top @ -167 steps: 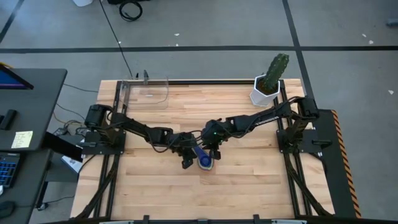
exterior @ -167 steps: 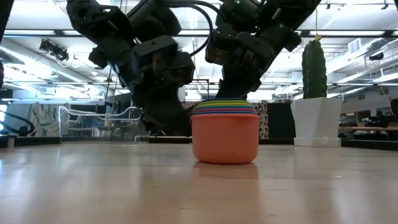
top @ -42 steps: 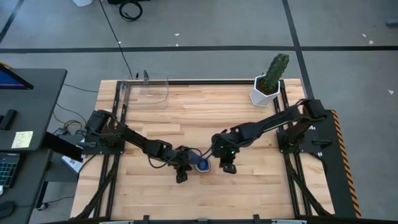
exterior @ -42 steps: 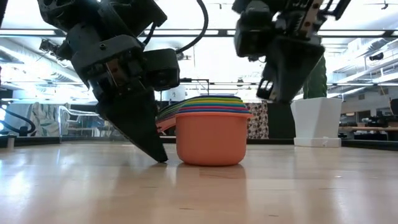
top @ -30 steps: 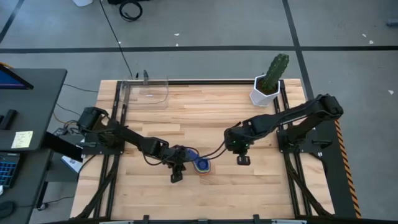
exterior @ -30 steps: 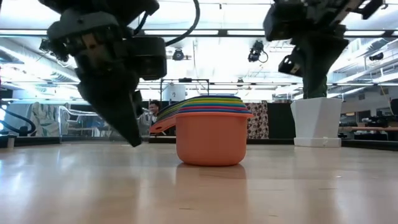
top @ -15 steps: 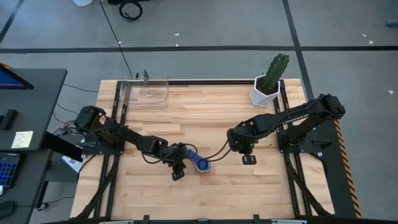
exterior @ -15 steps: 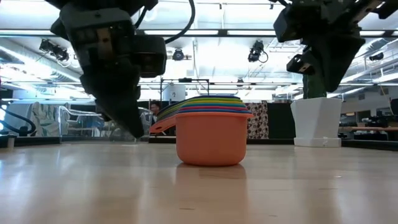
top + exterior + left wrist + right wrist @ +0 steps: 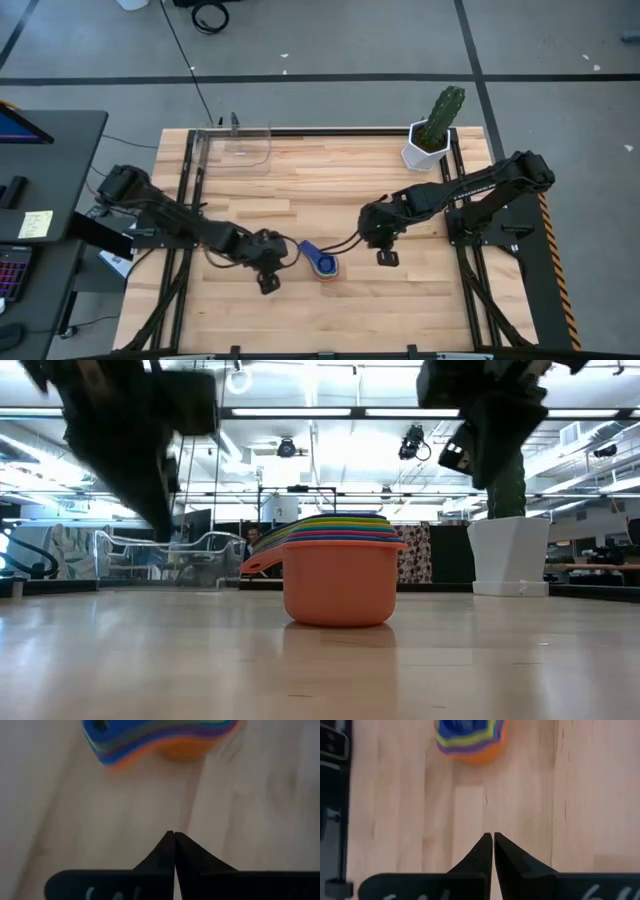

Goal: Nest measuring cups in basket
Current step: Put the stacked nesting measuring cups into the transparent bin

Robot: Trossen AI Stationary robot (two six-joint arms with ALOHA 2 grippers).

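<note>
1. Setting: open-plan robotics lab or workshop.
2. Evidence: grey concrete floor [image 9: 330,40] with taped lines; wooden bench [image 9: 330,180] on a black frame; desk with keyboard [image 9: 12,270] at 9 o'clock; ceiling strip lights [image 9: 330,412].

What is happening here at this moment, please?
Neither arm holds anything. The nested measuring cups stand as one stack on the wooden table, far from the clear basket at the far left corner. The left claw is shut and sits just left of the stack; the right claw, also shut, sits to its right. The stack is not yet in the basket.
</note>
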